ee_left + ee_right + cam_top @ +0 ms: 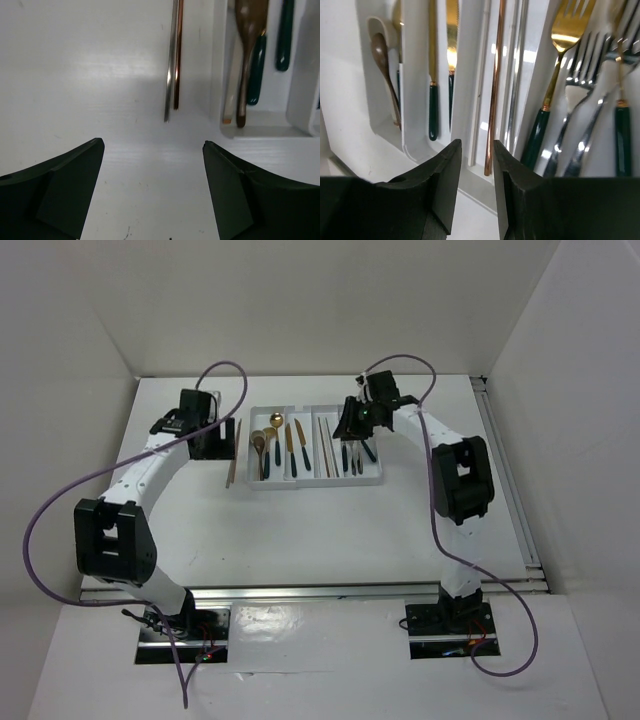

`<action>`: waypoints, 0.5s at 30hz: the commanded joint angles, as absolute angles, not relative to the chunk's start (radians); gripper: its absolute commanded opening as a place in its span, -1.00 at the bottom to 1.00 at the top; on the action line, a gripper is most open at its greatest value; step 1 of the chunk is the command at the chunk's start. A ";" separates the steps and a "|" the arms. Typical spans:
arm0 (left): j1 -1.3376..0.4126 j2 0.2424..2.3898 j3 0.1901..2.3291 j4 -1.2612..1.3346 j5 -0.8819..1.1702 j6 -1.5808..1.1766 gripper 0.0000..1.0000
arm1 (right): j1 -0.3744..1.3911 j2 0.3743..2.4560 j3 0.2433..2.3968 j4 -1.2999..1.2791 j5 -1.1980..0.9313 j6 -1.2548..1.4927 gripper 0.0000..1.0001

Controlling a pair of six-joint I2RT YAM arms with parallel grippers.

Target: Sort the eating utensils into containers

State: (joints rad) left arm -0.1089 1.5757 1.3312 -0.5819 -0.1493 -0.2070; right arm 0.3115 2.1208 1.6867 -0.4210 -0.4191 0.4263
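Lying sorted in white tray [312, 484]: utensils [291, 447]

No text, label, brand, number or sign can be read in any of the three views. The white tray [316, 484], the utensils [291, 448] in it, the worktop [330, 540] and the dark fingers [65, 190] seen by the wrist cameras show no legible marking.
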 commanded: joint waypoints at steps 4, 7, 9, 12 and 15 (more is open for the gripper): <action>-0.104 1.537 1.161 -0.575 -0.130 -0.184 0.80 | 0.272 1.856 1.658 -0.365 -0.394 0.273 -0.22; -0.104 1.537 1.095 -0.543 -0.130 -0.184 0.66 | 0.261 1.804 1.634 -0.356 -0.368 0.241 -0.22; -0.104 1.565 1.095 -0.532 -0.121 -0.184 0.56 | 0.252 1.786 1.597 -0.356 -0.368 0.241 -0.22; -0.104 1.626 1.095 -0.520 -0.141 -0.175 0.54 | 0.232 1.763 1.577 -0.356 -0.368 0.241 -0.22; -0.104 1.701 1.138 -0.509 -0.150 -0.166 0.59 | 0.222 1.753 1.568 -0.356 -0.368 0.241 -0.22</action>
State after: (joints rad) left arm -0.1081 1.6390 1.0977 -0.5484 -0.1371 -0.1852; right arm 0.2432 1.7752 1.5902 -0.3679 -0.3801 0.2630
